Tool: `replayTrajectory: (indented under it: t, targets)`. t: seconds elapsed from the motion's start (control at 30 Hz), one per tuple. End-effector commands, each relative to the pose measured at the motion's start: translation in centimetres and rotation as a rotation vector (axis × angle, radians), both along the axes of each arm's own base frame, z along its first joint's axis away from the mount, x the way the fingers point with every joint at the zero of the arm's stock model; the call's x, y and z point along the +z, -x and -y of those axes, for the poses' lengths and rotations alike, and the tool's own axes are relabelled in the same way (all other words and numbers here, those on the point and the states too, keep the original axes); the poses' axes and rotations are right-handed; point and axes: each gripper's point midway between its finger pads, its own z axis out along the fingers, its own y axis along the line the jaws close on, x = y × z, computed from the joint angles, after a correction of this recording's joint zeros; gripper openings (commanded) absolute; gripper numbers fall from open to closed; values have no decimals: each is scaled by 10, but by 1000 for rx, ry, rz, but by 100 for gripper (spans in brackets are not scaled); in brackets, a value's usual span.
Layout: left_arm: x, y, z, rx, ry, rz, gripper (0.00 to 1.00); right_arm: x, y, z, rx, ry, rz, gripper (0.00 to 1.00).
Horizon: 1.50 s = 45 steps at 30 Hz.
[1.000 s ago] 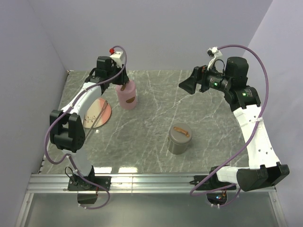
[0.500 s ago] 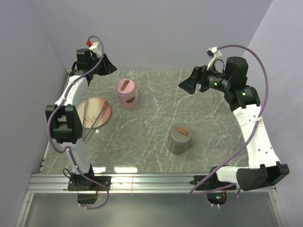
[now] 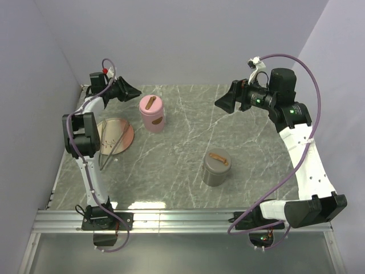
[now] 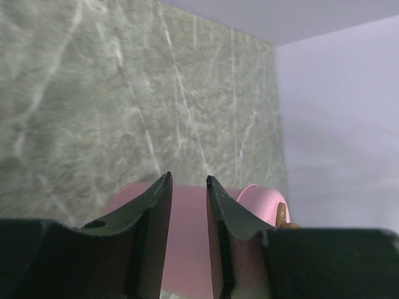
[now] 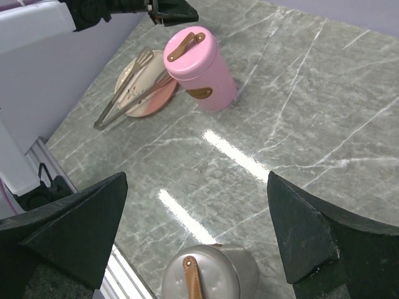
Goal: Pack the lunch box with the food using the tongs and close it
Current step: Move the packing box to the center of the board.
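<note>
Tongs untouched on left plate; left gripper, narrowly apart, empty, points at the pink box; right gripper wide apart.

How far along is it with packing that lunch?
Nearly finished, it seems. The pink box is closed, its lid on. The tongs lie on the plate, which otherwise looks bare. Nothing is in hand: the left claw and the right claw hang empty. Nothing obvious remains.

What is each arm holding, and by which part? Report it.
Nothing is held. The left gripper is slightly open and empty, the right gripper wide open; the tongs lie across the plate.
</note>
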Motion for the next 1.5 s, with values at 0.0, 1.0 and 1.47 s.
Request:
replayTrajectory:
  t: [0.0, 1.0, 1.47]
  targets:
    - [16, 7, 30, -121, 87, 44, 33, 11, 0, 7, -27, 7, 48, 100]
    - [-51, 179, 152, -463, 80, -178, 23, 2, 10, 22, -74, 47, 67, 100]
    - [-57, 277, 231, -593, 135, -286, 25, 2, 13, 26, -86, 42, 65, 100]
